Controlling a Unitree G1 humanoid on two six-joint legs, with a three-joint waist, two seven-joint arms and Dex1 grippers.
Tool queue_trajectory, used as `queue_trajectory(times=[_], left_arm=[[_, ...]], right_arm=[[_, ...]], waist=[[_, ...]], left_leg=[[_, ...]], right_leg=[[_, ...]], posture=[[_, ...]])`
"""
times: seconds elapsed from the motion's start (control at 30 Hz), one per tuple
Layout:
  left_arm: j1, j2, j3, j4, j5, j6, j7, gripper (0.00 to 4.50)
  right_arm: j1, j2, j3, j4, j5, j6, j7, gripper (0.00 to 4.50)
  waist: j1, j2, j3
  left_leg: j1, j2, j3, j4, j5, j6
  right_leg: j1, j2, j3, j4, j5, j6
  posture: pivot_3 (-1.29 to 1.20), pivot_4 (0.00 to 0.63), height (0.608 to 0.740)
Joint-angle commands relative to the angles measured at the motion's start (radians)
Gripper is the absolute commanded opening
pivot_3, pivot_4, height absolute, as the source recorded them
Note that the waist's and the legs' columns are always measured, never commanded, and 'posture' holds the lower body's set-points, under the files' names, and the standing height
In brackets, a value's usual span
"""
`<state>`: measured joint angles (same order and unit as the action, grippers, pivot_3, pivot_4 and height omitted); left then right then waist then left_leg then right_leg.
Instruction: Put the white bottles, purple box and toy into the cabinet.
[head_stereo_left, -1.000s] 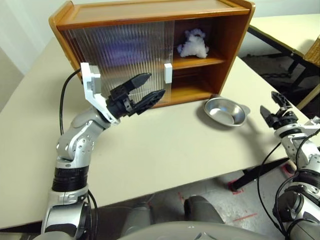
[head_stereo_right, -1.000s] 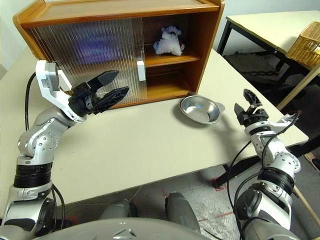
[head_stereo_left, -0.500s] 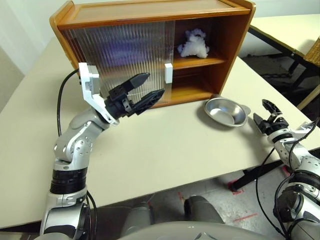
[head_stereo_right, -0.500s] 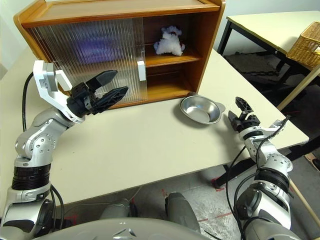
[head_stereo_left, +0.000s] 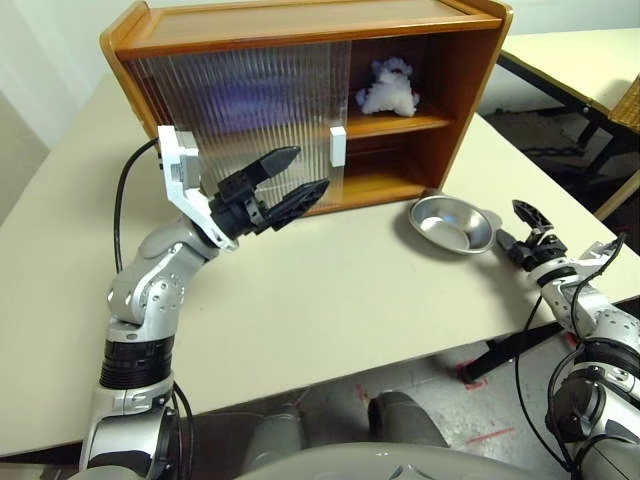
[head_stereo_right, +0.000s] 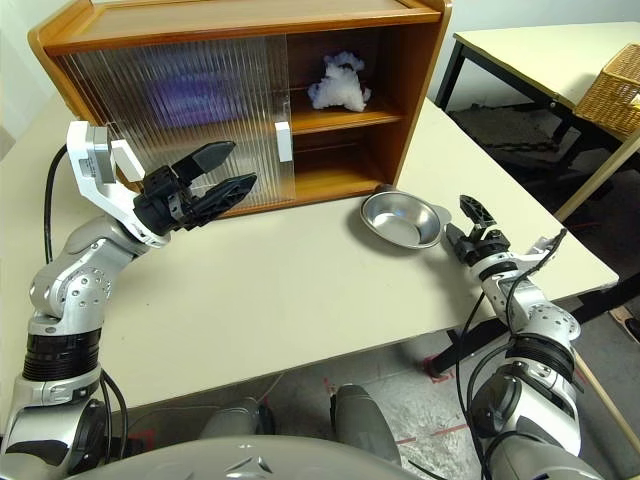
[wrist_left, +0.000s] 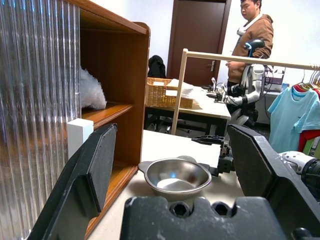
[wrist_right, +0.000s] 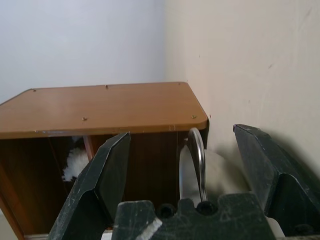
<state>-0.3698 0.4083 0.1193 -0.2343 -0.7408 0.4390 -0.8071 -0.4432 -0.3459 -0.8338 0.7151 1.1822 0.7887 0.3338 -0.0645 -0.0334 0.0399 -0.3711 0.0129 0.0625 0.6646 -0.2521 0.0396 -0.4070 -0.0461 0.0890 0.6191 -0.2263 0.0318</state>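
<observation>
The orange-brown cabinet (head_stereo_left: 300, 30) stands at the back of the table, its ribbed sliding doors (head_stereo_left: 240, 110) pushed left and its right half open. A white fluffy thing (head_stereo_left: 387, 90) lies on the inner shelf; I cannot tell whether it is the toy. A purplish blur shows behind the ribbed door. The white bottles and the purple box are hidden or out of view. My left gripper (head_stereo_left: 312, 168) hangs open and empty in front of the doors. My right gripper (head_stereo_right: 460, 215) is open and empty, low over the table beside the steel dish.
A shallow steel dish (head_stereo_left: 452, 222) sits on the table in front of the cabinet's open side. The table's near edge (head_stereo_left: 400, 355) runs close to my right arm. A second table with a wicker basket (head_stereo_right: 612, 85) stands to the right. A person (wrist_left: 252, 30) stands far behind.
My right gripper has sunk and shifted left, closer to the steel dish. The left gripper has stayed where it was.
</observation>
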Motion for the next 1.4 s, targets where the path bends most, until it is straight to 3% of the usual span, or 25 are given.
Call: queue_trajectory(times=[0.03,0.63,0.73,1.07,1.4], left_arm=[[0.010,0.009,0.004,-0.026,-0.004,0.008,0.005,4.50],[0.010,0.002,0.003,-0.030,-0.004,0.005,0.012,4.50],[0.008,0.002,0.002,-0.028,-0.003,0.004,0.011,4.50],[0.004,-0.003,-0.003,-0.024,0.002,-0.001,0.010,4.50],[0.001,-0.004,-0.004,-0.018,0.003,-0.002,0.004,4.50]], right_arm=[[-0.009,-0.002,0.008,0.020,-0.013,0.011,0.010,4.48],[-0.015,-0.021,0.032,0.060,-0.062,0.045,0.032,4.48],[-0.017,-0.022,0.030,0.064,-0.063,0.045,0.034,3.83],[-0.029,-0.037,0.030,0.089,-0.086,0.029,0.048,0.10],[-0.019,-0.040,0.014,0.070,-0.064,0.054,0.063,0.04]], waist=[[0.000,0.000,0.000],[0.001,0.000,0.000],[0.001,0.000,0.000],[0.000,-0.005,-0.003],[0.000,-0.005,-0.003]], left_leg=[[0.000,0.000,0.000,0.000,0.000,0.000],[0.000,0.000,0.000,0.000,0.000,0.000],[0.000,0.000,0.000,0.000,0.000,0.000],[0.001,0.000,0.000,0.000,0.000,0.000],[0.001,0.000,0.001,0.001,0.000,0.000]], right_leg=[[0.000,0.000,0.000,0.000,0.000,0.000],[0.000,0.000,0.000,0.000,0.000,0.000],[0.000,0.000,0.000,0.000,0.000,0.000],[0.002,0.000,0.000,-0.001,0.000,0.001],[0.002,-0.001,0.001,-0.003,0.000,0.000]], posture=[[0.05,0.000,0.740],[0.05,0.000,0.740],[0.05,0.000,0.740],[0.05,0.000,0.740],[0.04,0.000,0.740]])
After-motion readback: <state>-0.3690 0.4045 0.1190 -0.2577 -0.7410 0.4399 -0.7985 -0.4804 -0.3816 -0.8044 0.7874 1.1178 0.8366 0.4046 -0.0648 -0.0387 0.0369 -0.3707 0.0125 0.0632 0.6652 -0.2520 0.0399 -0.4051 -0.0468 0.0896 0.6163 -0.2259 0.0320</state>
